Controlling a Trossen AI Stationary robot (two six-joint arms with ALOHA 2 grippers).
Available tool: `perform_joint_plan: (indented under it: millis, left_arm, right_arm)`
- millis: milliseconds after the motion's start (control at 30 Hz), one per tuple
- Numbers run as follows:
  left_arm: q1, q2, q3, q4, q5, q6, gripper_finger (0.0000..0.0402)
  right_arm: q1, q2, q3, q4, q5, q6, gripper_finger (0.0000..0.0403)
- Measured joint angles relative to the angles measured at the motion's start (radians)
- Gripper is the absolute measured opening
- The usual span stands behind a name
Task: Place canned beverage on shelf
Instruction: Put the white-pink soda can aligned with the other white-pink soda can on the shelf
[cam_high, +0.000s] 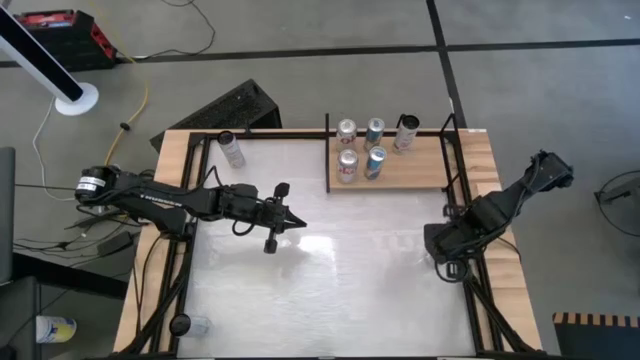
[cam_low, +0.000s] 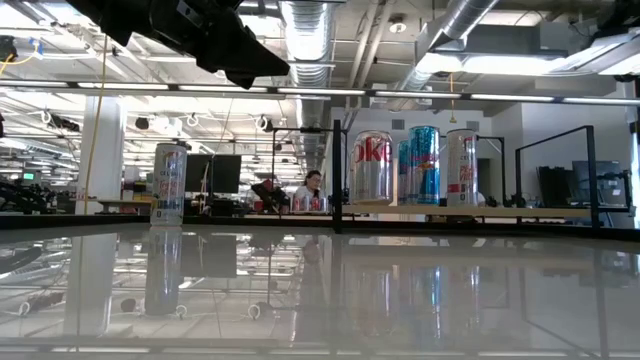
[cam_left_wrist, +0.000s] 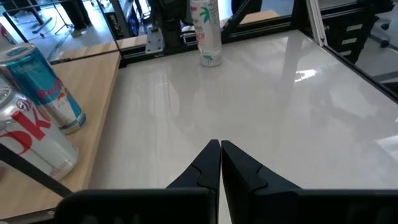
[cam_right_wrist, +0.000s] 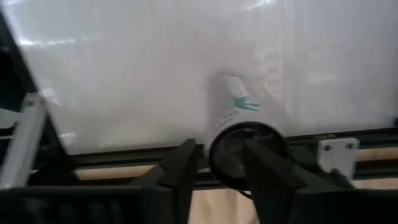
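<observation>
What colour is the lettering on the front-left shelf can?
Red on silver can, clearest in the low view.

silver can (cam_low: 371, 166): red "oke" | other cans' labels: only partly readable

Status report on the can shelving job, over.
Left gripper shut, empty, mid-table. Right gripper open, right edge. Five cans on shelf; white can off it, far-left corner. Nothing blocks it.

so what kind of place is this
Probably an open-plan robotics lab or workshop: exposed ceiling ducts and strip lights overhead, desks with monitors where a person sits, and a framed test table with two arms.
</observation>
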Motion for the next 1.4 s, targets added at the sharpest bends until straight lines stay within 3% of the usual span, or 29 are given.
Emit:
perform_joint_plan:
  millis: [200, 333, 833, 1200, 1400]
  left_arm:
    - [0.000, 0.000, 0.000, 0.000, 0.000, 0.004, 0.0000]
    - [0.000, 0.000, 0.000, 0.000, 0.000, 0.004, 0.0000]
    - [0.000, 0.000, 0.000, -0.004, 0.000, 0.038, 0.0000]
    - [0.000, 0.000, 0.000, -0.004, -0.001, 0.039, 0.0000]
    - [0.000, 0.000, 0.000, -0.004, -0.002, 0.033, 0.0000]
  right_arm:
    - [-0.001, -0.001, 0.000, -0.001, -0.041, 0.001, 0.0235]
    - [0.004, -0.001, 0.000, -0.001, -0.041, -0.001, 0.0261]
    - [0.037, -0.001, 0.000, -0.001, -0.018, -0.044, 0.0266]
    - [-0.002, -0.009, 0.000, -0.001, 0.013, -0.235, 0.0266]
    - [-0.027, -0.079, 0.000, -0.001, 0.017, -0.313, 0.0266]
